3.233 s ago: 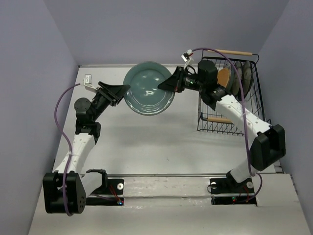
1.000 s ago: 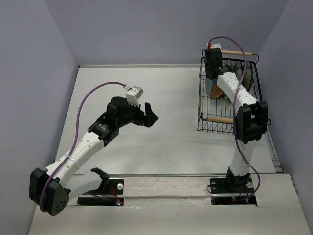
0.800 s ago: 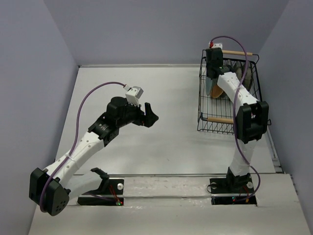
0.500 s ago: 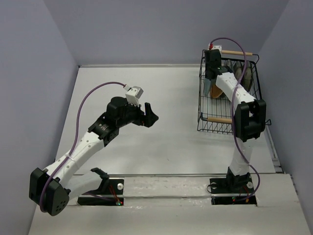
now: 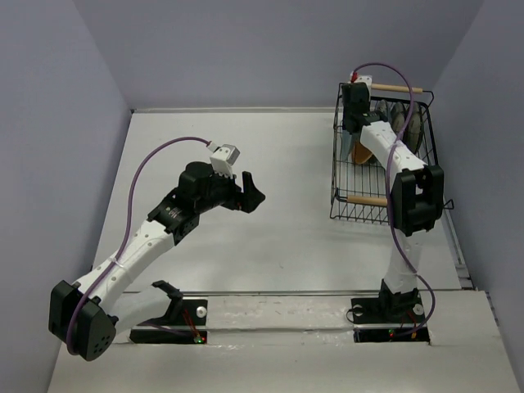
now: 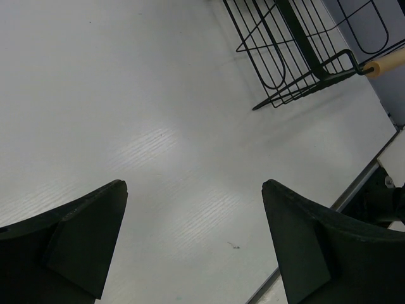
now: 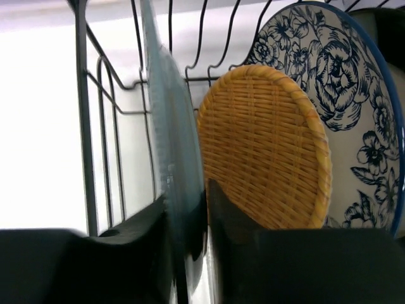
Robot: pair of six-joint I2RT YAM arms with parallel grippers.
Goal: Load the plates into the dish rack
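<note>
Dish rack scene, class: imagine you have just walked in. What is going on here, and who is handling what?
The right gripper is down inside the dish rack, its fingers on either side of the teal plate, which stands on edge beside the orange-tan plate and the flowered plate. Whether the fingers grip it or have let go cannot be told. The left gripper hangs open and empty above the table, away from the rack.

Soft, even overhead light, shadows faint. The desk (image 6: pixel 158 145) carries a pale sheen; close up the teal plate (image 7: pixel 174 158) blurs against blown-out white glare.
</note>
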